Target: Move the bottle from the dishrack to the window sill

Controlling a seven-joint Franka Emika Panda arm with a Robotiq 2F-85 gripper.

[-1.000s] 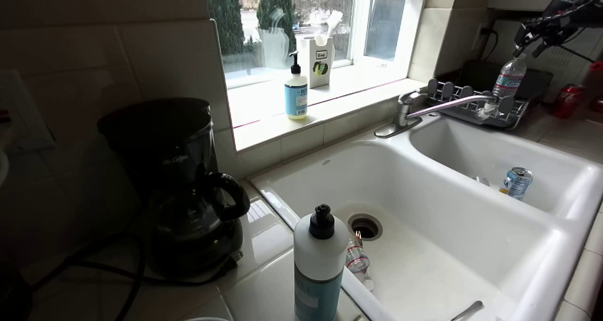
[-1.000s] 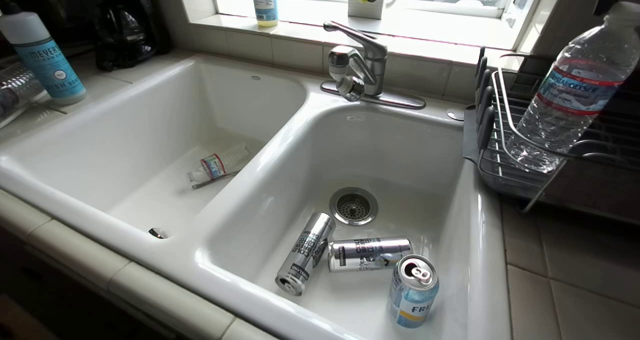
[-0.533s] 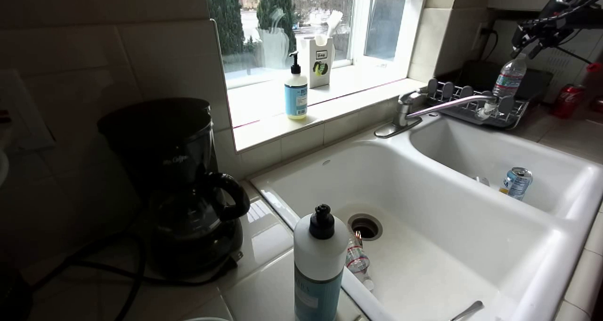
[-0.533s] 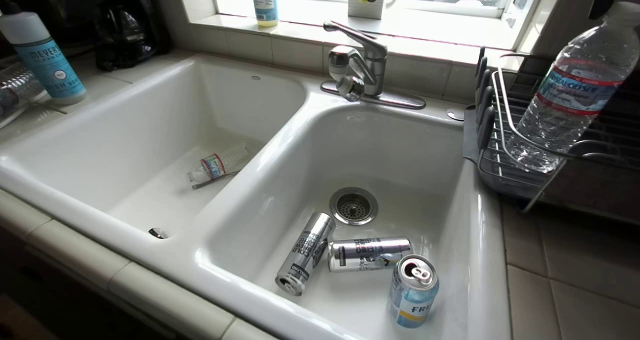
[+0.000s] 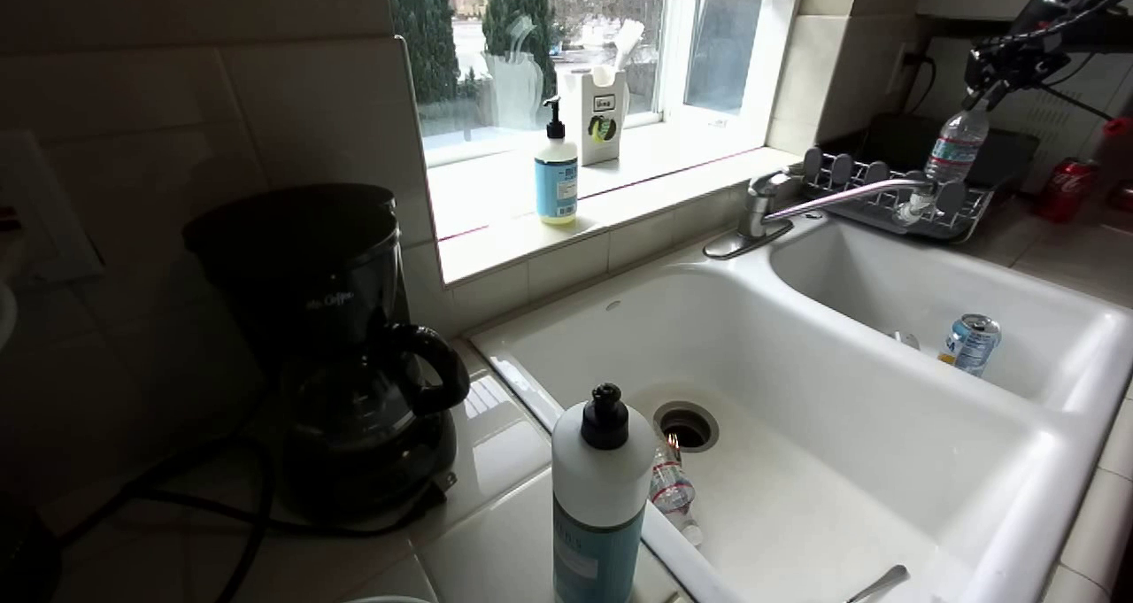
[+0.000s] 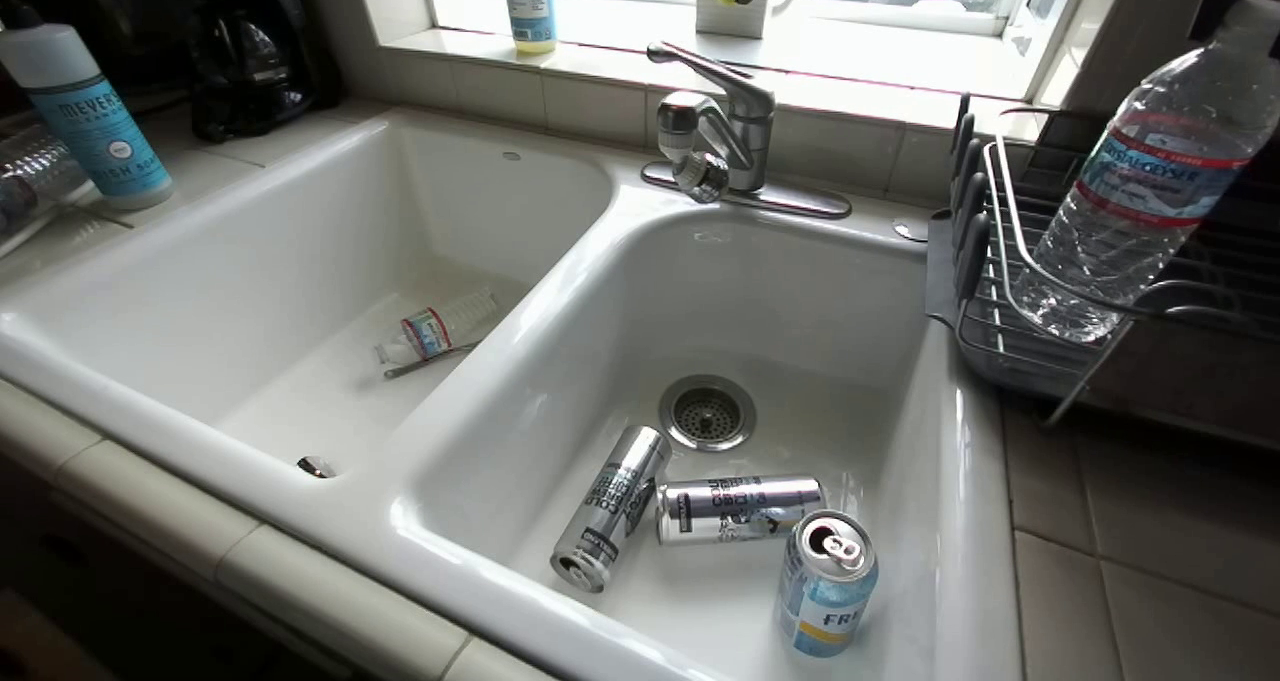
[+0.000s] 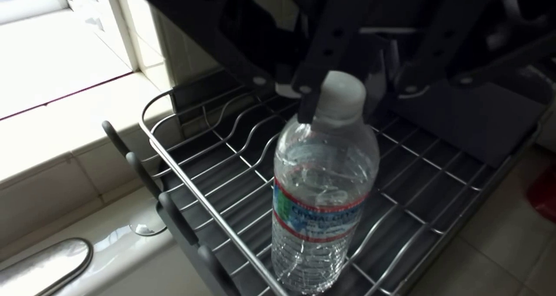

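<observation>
The clear bottle (image 7: 323, 178) with a white cap and a red-and-blue label stands in the dishrack (image 7: 191, 183). It shows leaning in an exterior view (image 6: 1150, 176) and behind the faucet spout in an exterior view (image 5: 958, 151). My gripper (image 7: 339, 107) is shut on its cap and neck from above. In an exterior view the gripper (image 5: 981, 103) meets the bottle's top. The bottle's base is low among the rack wires. The pale window sill (image 7: 65, 131) lies left of the rack in the wrist view and shows in both exterior views (image 5: 673, 182) (image 6: 640, 56).
A pump bottle (image 5: 556, 178) and a white carton (image 5: 602, 116) stand on the sill. The faucet (image 6: 750, 131) rises between rack and sill. The double sink (image 6: 590, 261) holds cans and a lying water bottle (image 6: 430, 331). A red can (image 5: 1067, 191) stands beside the rack.
The gripper came down a little, and its fingers closed on the bottle's cap. The bottle has shifted very slightly upward and turned a little in an exterior view.
</observation>
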